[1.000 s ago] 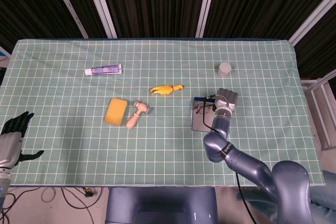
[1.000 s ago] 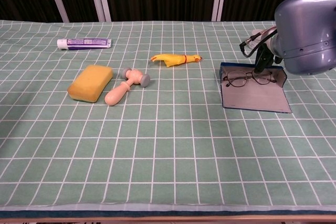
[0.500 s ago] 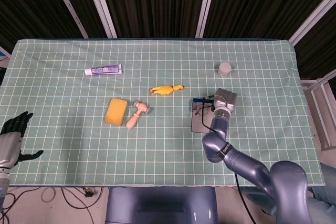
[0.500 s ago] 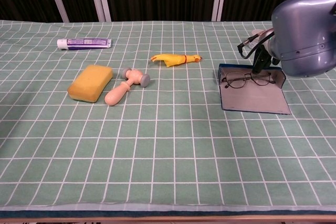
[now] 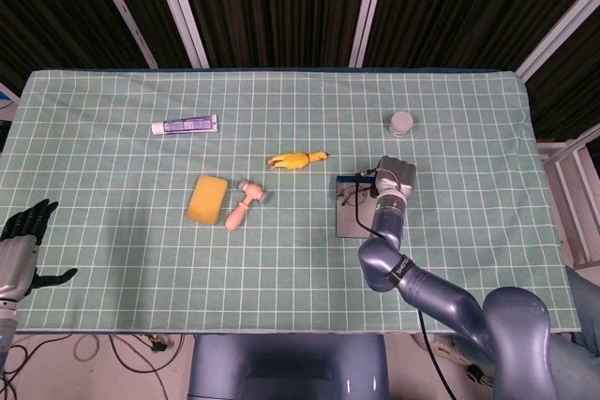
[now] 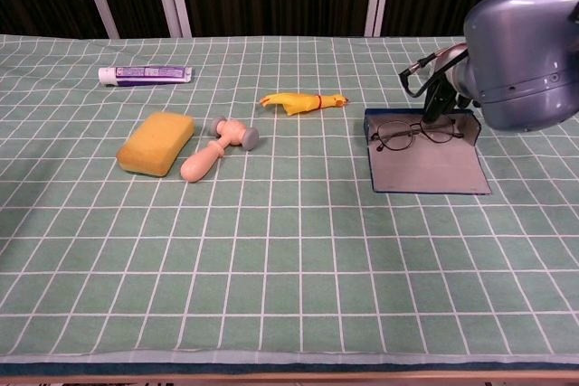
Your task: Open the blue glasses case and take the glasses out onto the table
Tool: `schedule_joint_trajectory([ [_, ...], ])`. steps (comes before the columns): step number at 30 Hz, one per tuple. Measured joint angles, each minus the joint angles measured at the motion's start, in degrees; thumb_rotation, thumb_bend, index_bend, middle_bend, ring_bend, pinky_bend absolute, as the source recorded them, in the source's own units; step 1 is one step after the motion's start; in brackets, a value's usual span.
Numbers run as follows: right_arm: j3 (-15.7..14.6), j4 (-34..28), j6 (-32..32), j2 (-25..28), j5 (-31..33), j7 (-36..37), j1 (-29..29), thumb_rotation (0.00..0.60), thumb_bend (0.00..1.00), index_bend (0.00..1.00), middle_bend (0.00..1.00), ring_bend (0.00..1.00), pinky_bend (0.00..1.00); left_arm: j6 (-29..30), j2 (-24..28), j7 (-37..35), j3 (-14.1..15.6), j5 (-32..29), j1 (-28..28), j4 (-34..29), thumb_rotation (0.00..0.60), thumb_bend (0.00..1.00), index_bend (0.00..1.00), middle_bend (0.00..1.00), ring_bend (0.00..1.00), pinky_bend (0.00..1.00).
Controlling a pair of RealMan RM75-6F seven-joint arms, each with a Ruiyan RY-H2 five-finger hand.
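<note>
Since a second ago the blue glasses case (image 6: 425, 163) has slid a little toward 9 o'clock across the bench (image 6: 271, 250), and the right hand (image 5: 395, 178) with its arm has gone the same way; the glasses (image 6: 412, 132) moved along with the case. Nothing else has shifted.

Counted: one case, lying open and flat; one pair of glasses, resting on the far part of the case against its raised back lip; one toothpaste tube (image 5: 185, 125); one yellow sponge (image 6: 156, 143); one toy hammer (image 6: 215, 148); one yellow rubber chicken (image 6: 303, 101); one small grey cup (image 5: 401, 123).

The right hand sits at the case's far right corner, seen from its back in the head view; I cannot tell whether its fingers grip anything, since the chest view mostly hides them behind the arm's large housing. The left hand (image 5: 21, 250) hangs off the bench's near left edge at 8 o'clock, fingers spread and holding nothing.

The case lies right of centre, well clear of every bench edge. The chicken is the nearest thing, at 10 o'clock from the case; the cup stands at 1 o'clock. Bare cloth runs along the whole near side and to 3 o'clock of the case. Sponge and hammer lie just beside each other, left of centre; the tube is beyond them at 11 o'clock.
</note>
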Motion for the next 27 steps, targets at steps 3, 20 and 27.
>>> schedule_joint_trajectory([
  [3,0.4,-1.3,0.1,0.4,-0.3,1.3,-0.3,0.6,0.5,0.52,0.95,1.0,1.0,0.1,0.0,-0.1,0.0,0.2,0.0,0.0,0.6,0.0,0.0,0.0,0.0,0.0],
  [20,1.3,-7.7,0.1,2.3,-3.9,11.3,-3.2,0.6,0.5,0.53,0.96,1.0,1.0,0.4,0.1,-0.5,0.1,0.6,0.2,-0.1,0.6,0.0,0.0,0.0,0.0,0.0],
  [27,0.0,-8.4,-1.1,2.0,-10.4,18.9,-4.8,0.6,0.49,0.54,0.96,1.0,1.0,0.4,0.1,-0.6,0.1,0.7,0.2,-0.1,0.6,0.0,0.0,0.0,0.0,0.0],
])
